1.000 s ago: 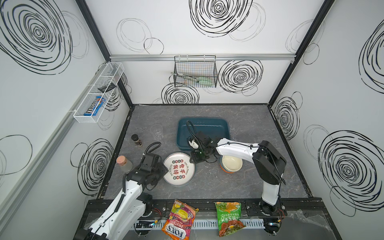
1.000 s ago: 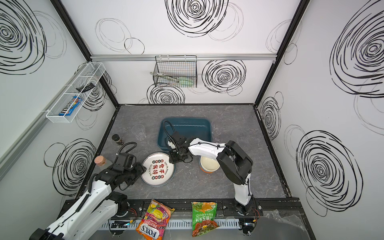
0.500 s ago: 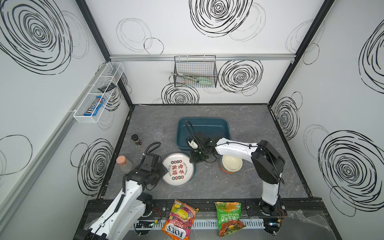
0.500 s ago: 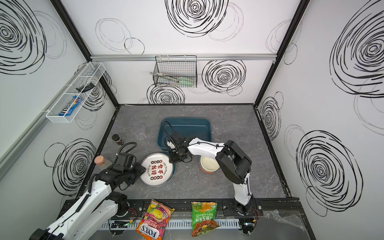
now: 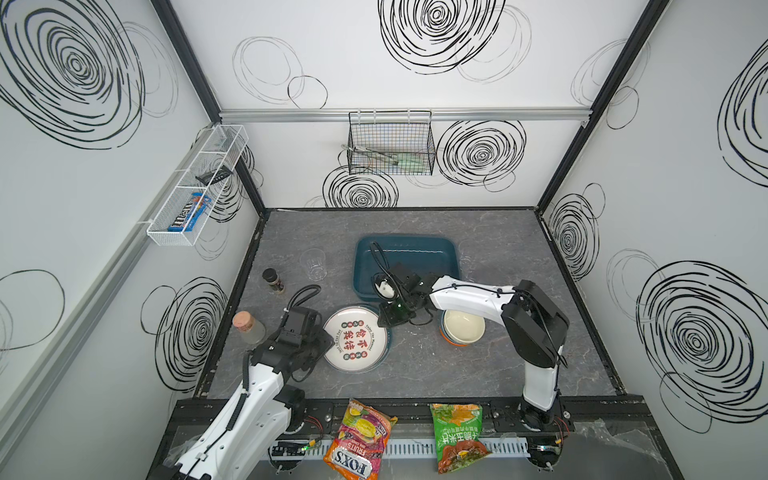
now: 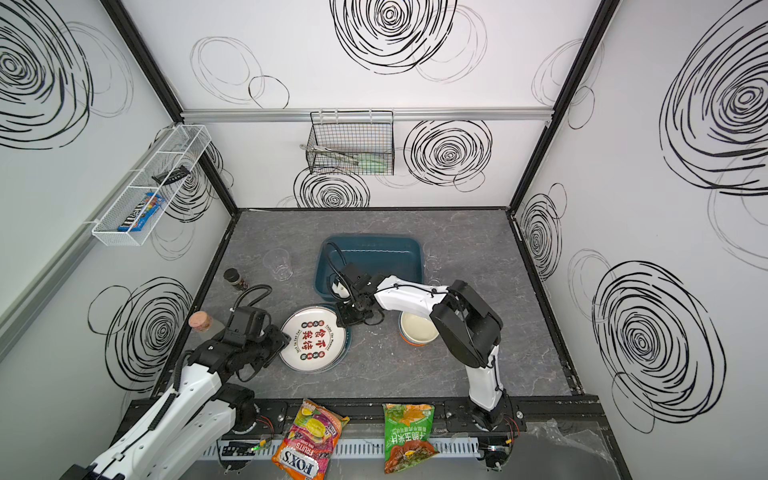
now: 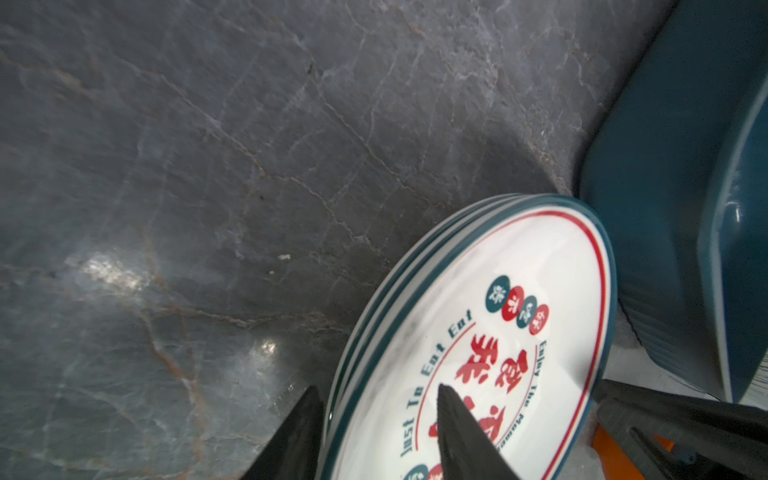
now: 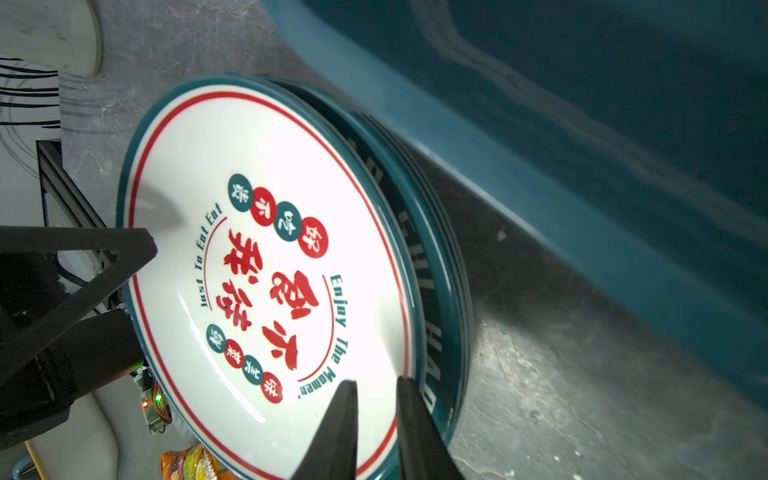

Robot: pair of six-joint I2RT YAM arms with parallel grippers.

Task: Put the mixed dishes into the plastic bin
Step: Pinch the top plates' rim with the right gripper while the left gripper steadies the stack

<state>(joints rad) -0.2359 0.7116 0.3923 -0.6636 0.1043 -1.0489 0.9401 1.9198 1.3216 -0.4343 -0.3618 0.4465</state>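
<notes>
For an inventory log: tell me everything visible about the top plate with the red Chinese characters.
The top plate is round, glossy white, ceramic-looking, with a teal rim, a red ring, red characters, red and teal dots, and teal English lettering. It lies face up on a stack of plates on the grey table, beside the teal bin. The left hand and right hand straddle its rim on opposite sides; grip unclear.

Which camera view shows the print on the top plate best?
The right wrist view: the top plate fills much of it, its print sharp and nearly whole. The left wrist view cuts part of the print off; in both top views the plate is small.
</notes>
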